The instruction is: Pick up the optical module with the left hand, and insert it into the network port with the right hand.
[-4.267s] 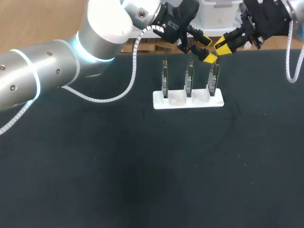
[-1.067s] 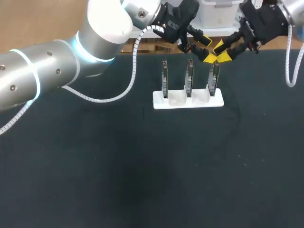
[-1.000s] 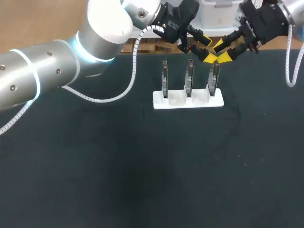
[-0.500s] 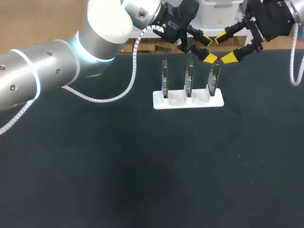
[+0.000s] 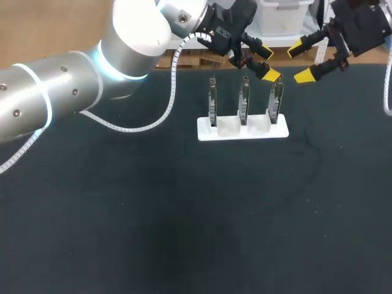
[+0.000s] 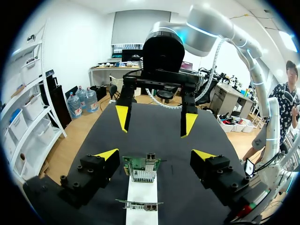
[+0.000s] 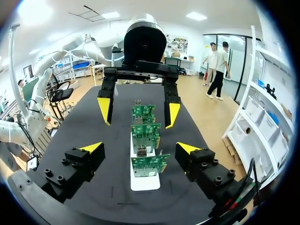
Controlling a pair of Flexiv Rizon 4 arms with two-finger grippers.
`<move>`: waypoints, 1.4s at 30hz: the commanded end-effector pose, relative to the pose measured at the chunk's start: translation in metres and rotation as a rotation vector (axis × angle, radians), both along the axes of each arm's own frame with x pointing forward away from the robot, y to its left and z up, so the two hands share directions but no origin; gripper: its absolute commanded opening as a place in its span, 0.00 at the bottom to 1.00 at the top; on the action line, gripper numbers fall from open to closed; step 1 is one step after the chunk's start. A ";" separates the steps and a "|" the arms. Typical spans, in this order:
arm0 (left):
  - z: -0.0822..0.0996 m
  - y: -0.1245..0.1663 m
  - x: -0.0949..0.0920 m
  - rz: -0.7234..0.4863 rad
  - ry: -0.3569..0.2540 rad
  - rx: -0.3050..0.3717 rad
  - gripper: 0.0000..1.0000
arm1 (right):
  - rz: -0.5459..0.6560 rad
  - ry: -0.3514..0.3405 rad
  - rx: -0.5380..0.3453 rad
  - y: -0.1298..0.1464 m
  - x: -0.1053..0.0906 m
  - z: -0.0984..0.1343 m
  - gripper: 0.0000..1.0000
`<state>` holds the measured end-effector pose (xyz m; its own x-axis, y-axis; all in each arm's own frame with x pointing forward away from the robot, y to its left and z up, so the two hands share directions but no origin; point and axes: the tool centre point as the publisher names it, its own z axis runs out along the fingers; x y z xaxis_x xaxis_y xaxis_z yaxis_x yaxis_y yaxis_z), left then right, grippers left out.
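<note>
Three green network boards stand upright in a white holder [image 5: 242, 130] at the table's far side. Each board carries a small metal port on its top edge. The right board [image 5: 276, 103] [image 7: 149, 165] is nearest my right gripper [image 5: 301, 60] [image 7: 140, 147], which hangs open and empty up and to its right. My left gripper [image 5: 267, 63] [image 6: 154, 154] is open above the middle and right boards, one board [image 6: 141, 168] showing between its fingers without touching them. No loose optical module shows; whether one sits in a port I cannot tell.
The dark table mat [image 5: 184, 220] spreads in front of the holder. The left board [image 5: 212, 103] stands free of both grippers. The two grippers face each other over the holder, a short gap between their tips.
My right gripper has opened wide and drawn back to the right, away from the right board's top. The left arm has kept still.
</note>
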<state>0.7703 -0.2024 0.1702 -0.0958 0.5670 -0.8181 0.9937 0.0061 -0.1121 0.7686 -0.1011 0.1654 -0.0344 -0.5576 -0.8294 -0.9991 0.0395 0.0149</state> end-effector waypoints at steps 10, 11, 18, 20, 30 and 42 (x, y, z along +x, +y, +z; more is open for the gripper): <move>0.000 0.000 0.000 0.001 -0.001 0.001 1.00 | -0.023 -0.013 0.011 -0.005 -0.005 0.001 0.00; 0.000 0.000 0.000 0.001 -0.001 0.001 1.00 | -0.024 -0.013 0.010 -0.006 -0.005 0.001 0.00; 0.000 0.000 0.000 0.001 -0.001 0.001 1.00 | -0.023 -0.018 0.012 -0.003 -0.003 0.002 0.00; 0.000 0.000 0.000 0.001 -0.001 0.001 1.00 | -0.021 -0.020 0.015 0.000 -0.002 0.003 0.00; 0.000 0.000 0.000 0.001 -0.001 0.001 1.00 | 0.010 -0.024 0.019 0.015 0.004 0.002 0.00; 0.000 0.000 0.000 0.001 -0.001 0.001 1.00 | 0.048 -0.013 0.011 0.028 0.008 -0.003 0.00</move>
<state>0.7703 -0.2024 0.1702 -0.0958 0.5670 -0.8181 0.9937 0.0061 -0.1121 0.7714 -0.0744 0.1626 0.0034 -0.5496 -0.8354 -1.0000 -0.0005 -0.0038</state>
